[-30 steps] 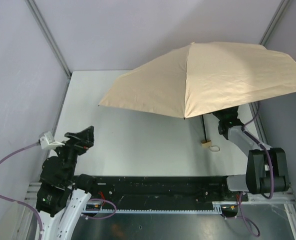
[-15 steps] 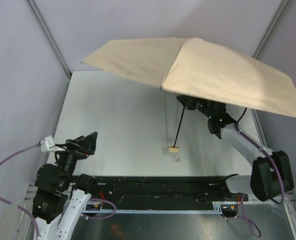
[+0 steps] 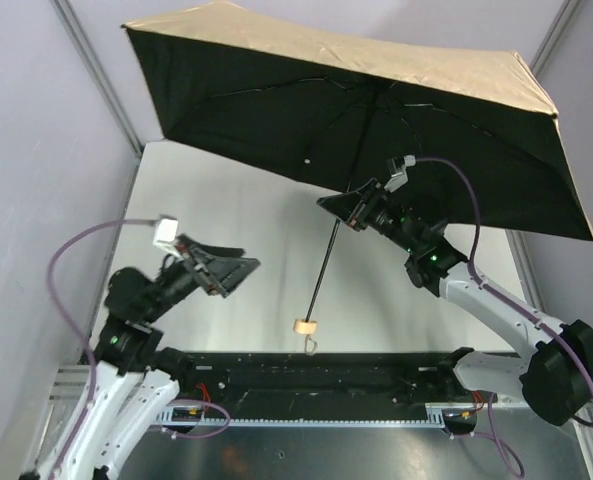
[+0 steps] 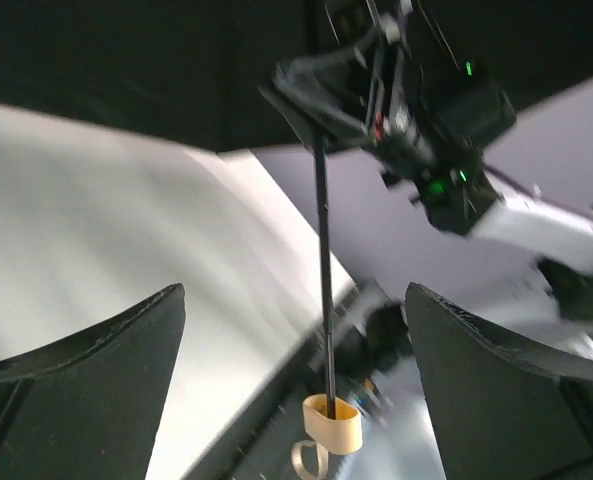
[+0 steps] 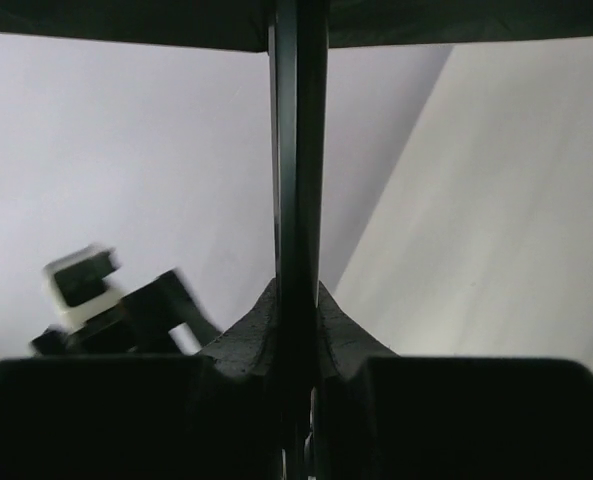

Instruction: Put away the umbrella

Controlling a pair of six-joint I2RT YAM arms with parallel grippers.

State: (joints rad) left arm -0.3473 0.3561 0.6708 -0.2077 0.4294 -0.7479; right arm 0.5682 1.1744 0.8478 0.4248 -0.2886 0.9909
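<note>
The umbrella (image 3: 376,110) is open and held high, its black underside turned to the top camera and its tan top showing along the rim. Its thin black shaft (image 3: 324,268) slants down to the pale handle (image 3: 305,326), which hangs above the table with the strap below. My right gripper (image 3: 348,207) is shut on the shaft just under the canopy; in the right wrist view the shaft (image 5: 298,150) runs up from between the closed fingers (image 5: 246,340). My left gripper (image 3: 238,275) is open, left of the shaft. The shaft (image 4: 323,300) and handle (image 4: 333,422) lie beyond its spread fingers, untouched.
A white table (image 3: 226,190) lies below, boxed in by grey walls and metal corner posts (image 3: 101,80). A black rail (image 3: 306,368) runs along the near edge between the arm bases. A purple cable (image 3: 86,245) loops off the left wrist.
The right arm has raised the umbrella and tipped it back, so its black underside now shows. The handle swung left and nearer. The left arm has risen and reached right toward the shaft.
</note>
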